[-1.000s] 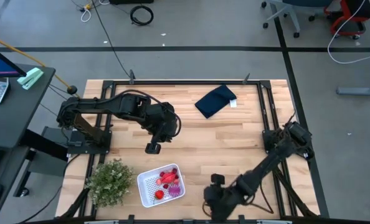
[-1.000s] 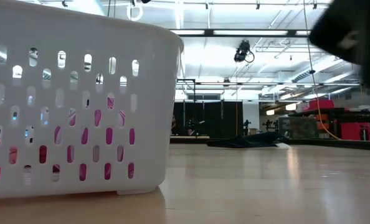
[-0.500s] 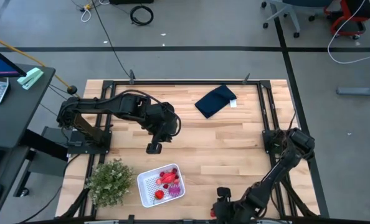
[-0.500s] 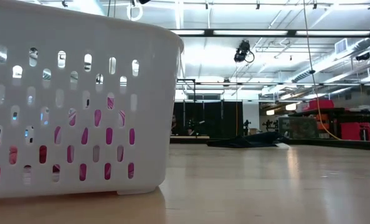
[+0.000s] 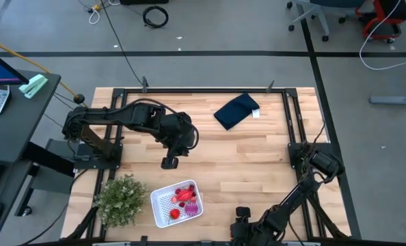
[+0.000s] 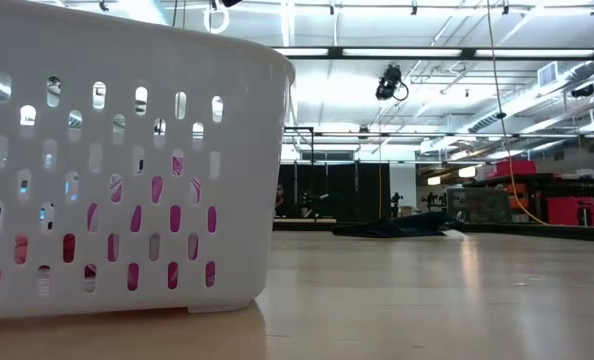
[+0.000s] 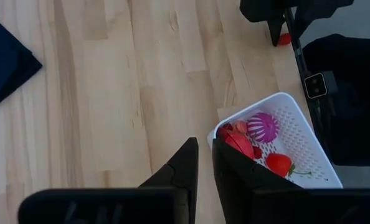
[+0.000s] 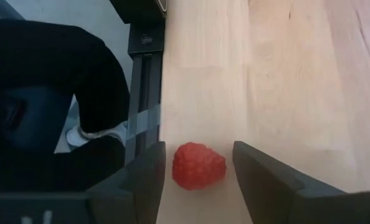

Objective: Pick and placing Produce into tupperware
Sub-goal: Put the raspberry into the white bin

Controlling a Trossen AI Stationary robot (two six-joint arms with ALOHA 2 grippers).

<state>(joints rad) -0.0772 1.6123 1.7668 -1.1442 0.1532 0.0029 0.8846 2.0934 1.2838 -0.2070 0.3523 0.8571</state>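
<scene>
The tupperware [image 5: 177, 203], a white perforated tray, rests flat near the table's near edge. It holds several red toy fruits [image 7: 241, 143] and the spiky magenta piece [image 7: 261, 126]; its wall [image 6: 127, 160] fills the left of the low view. A red raspberry-like fruit [image 8: 199, 165] lies on the wood at the near edge. My right gripper [image 8: 198, 149] [image 5: 241, 222] is open, with one finger on each side of it and gaps showing. My left gripper [image 5: 169, 162] [image 7: 203, 144] hangs slightly open over mid-table, beyond the tray.
A green bushy plant [image 5: 121, 198] stands just left of the tray. A folded navy cloth [image 5: 236, 110] lies near the far edge. The table's near edge and a dark frame rail [image 8: 144, 93] run right beside the raspberry. Bare wood spreads between the tray and the cloth.
My right gripper has moved toward the table's near edge and has gone out of the low view, where a dark part of it showed at the upper right a second ago. The right arm has folded back with it.
</scene>
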